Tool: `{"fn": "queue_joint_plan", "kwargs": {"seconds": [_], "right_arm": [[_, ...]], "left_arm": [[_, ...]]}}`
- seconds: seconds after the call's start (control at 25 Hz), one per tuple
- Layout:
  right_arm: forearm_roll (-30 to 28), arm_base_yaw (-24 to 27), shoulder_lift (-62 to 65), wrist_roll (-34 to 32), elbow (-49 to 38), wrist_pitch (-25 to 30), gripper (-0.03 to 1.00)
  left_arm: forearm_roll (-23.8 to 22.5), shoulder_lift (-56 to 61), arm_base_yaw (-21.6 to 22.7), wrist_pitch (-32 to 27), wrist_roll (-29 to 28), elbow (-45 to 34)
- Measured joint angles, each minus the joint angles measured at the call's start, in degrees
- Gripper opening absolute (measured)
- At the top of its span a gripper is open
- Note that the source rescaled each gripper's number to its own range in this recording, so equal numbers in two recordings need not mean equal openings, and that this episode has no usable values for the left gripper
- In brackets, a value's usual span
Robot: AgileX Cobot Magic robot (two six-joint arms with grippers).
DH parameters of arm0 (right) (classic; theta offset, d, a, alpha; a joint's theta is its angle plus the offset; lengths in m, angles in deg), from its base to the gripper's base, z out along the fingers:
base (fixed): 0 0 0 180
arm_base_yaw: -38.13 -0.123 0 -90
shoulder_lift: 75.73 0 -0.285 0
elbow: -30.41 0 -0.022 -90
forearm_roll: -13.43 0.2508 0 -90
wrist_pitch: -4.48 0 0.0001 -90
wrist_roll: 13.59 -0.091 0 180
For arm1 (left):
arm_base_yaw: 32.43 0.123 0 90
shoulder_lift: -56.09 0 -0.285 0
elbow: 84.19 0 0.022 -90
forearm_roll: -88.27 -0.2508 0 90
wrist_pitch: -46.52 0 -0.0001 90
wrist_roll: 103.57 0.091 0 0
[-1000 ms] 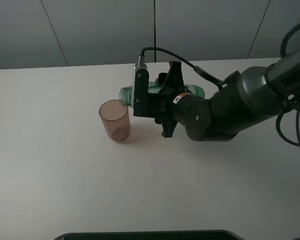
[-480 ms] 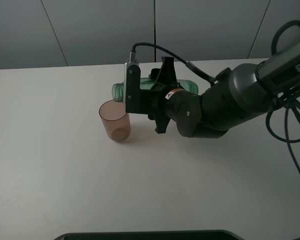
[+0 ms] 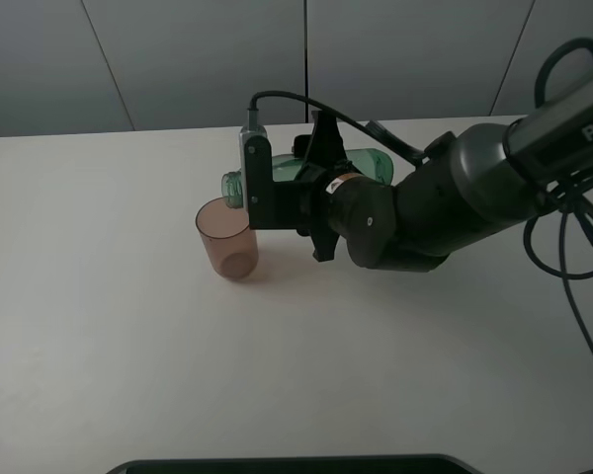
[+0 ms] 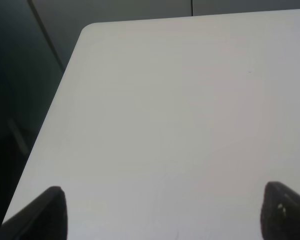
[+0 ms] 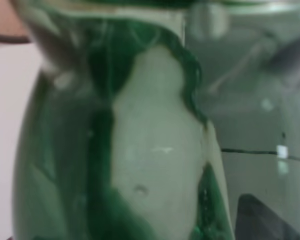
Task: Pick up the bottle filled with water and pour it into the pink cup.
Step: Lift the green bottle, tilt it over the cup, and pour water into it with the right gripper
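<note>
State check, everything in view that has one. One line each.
pink cup: upright on the table; fill level unclear.
bottle: tipped on its side, capless mouth at the pink cup's rim; water flow cannot be made out.
right end effector: shut on the bottle.
left end effector: open, holding nothing.

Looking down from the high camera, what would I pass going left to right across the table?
The pink cup → bottle, lying sideways with its mouth at the cup's rim → arm that carries it.
</note>
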Motion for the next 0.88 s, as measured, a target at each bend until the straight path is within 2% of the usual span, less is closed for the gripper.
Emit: {"fn": "queue_joint_plan", "kwargs": {"seconds": [0.28,0.6,0.88], "right_arm": [[3.88,0.00,0.00,2.84,2.64,0.84,0.00],[9.14,0.00,-0.46,11.04,2.85,0.84,0.00],[12.31,0.00,-0.70,13.42,3.92,1.10,0.00]], "left_arm": [[0.00,0.00,0.00,0.00,0.11,0.00],[0.00,0.00,0.00,0.00,0.11,0.00],[0.00,0.00,0.00,0.00,0.11,0.00]]}}
